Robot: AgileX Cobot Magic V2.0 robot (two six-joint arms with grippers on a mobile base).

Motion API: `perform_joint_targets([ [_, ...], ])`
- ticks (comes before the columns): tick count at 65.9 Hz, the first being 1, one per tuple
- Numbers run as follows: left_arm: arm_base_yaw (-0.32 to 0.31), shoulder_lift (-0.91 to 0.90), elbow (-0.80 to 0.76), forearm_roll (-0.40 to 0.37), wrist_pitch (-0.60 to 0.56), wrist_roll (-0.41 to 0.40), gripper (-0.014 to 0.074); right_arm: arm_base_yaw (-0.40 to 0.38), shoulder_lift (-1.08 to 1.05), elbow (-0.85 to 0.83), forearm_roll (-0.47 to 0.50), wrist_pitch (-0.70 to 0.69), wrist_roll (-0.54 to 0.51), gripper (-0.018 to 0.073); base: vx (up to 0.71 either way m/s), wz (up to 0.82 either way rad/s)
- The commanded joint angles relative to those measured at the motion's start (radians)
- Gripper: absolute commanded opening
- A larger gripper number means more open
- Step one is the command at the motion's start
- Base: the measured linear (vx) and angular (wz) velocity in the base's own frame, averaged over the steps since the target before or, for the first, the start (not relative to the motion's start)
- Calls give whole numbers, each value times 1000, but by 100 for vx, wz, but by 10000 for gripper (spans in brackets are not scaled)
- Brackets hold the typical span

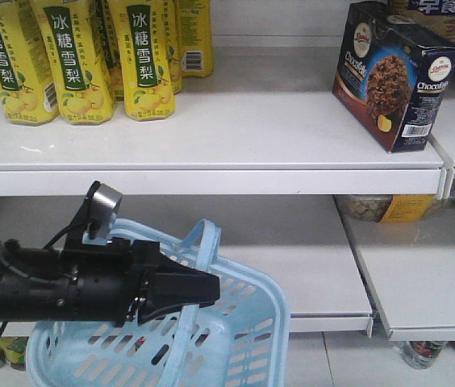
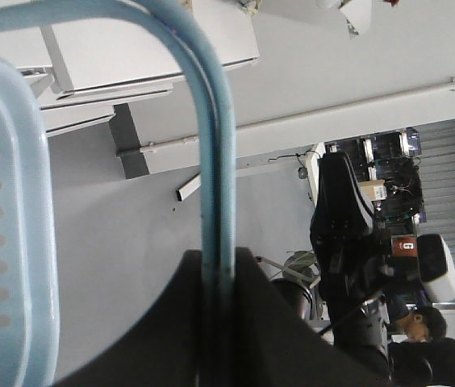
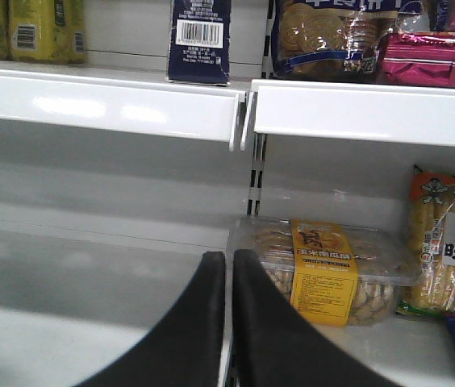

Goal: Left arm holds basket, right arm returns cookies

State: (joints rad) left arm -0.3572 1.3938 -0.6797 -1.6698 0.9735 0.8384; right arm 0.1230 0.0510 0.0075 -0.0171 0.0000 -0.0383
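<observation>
The left gripper (image 1: 211, 289) is clamped on one thin hoop handle (image 2: 215, 161) of the light blue basket (image 1: 235, 330), which hangs below the upper shelf (image 1: 211, 153); the left wrist view shows the handle pinched between the two black fingers (image 2: 252, 322). The right gripper (image 3: 229, 278) has its fingers pressed nearly together with nothing between them; ahead of it on a lower shelf lies a clear tub of snacks (image 3: 324, 270). The cookies (image 1: 393, 72) stand upright on the upper shelf near its right end, well apart from the yellow drink bottles (image 1: 74, 56) at the left.
</observation>
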Motion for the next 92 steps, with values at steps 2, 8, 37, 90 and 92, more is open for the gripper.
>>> perform_joint_targets([
  [2,-3,-148,44,-99,68,30,-3,-4,10,-29,-3,-84,-5,-6,0,0],
  [8,-3,-262,90,-64,47,30,-3,-4,10,-29,-3,-82,-5,-6,0,0],
  [37,0,-889,299,488,-312,-106,-3,-4,10,-29,-3,-81,-5,-6,0,0],
  [90,187,-1286,684,1602,-1007,-783,-3,-4,10,-29,-3,-80,-5,-6,0,0],
  [92,207,-1303,684,1618,-1002,-783,-3,-4,10,-29,-3,-80,-5,-6,0,0],
])
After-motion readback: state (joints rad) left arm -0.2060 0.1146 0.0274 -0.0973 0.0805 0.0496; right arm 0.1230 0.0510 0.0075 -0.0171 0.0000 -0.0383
